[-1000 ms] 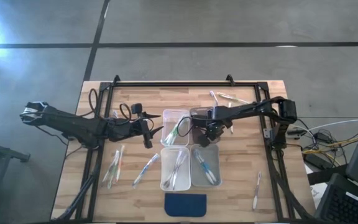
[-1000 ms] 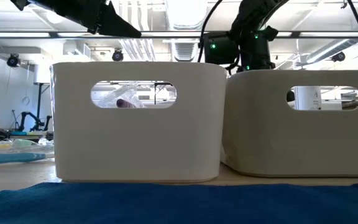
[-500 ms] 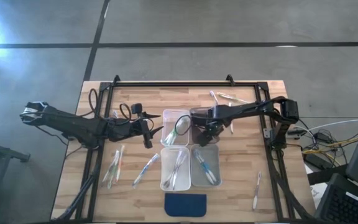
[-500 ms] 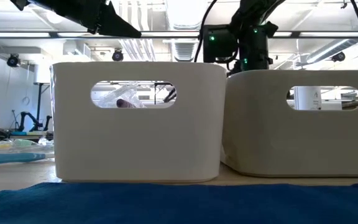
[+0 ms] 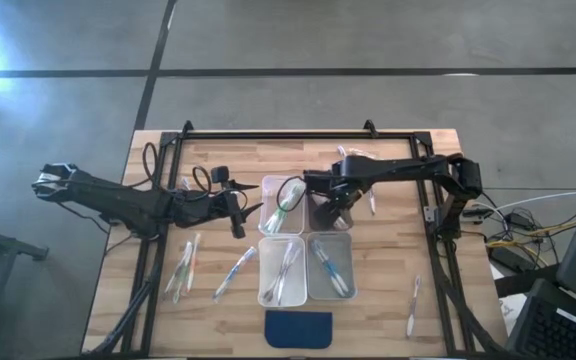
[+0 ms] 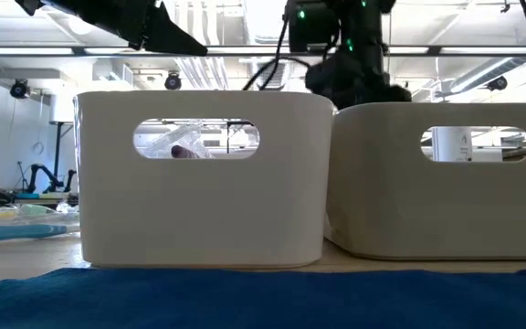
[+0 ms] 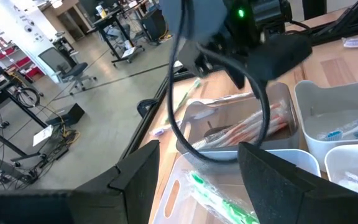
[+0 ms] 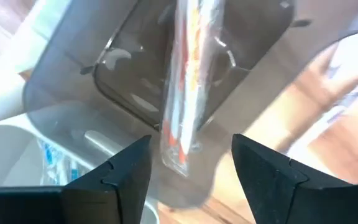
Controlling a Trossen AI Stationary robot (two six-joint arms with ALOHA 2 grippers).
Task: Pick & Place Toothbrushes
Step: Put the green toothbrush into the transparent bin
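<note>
Fingers of my right gripper (image 5: 330, 212) are standing apart above the grey bin (image 8: 241, 37) at the centre of the high view, gripping nothing. An orange-accented wrapped toothbrush (image 8: 182, 81) is lying inside that bin. My left gripper (image 5: 240, 212) is waiting left of the bins with its fingers spread wide, and loose toothbrushes (image 5: 183, 265) are lying on the table (image 5: 388, 310) at lower left.
</note>
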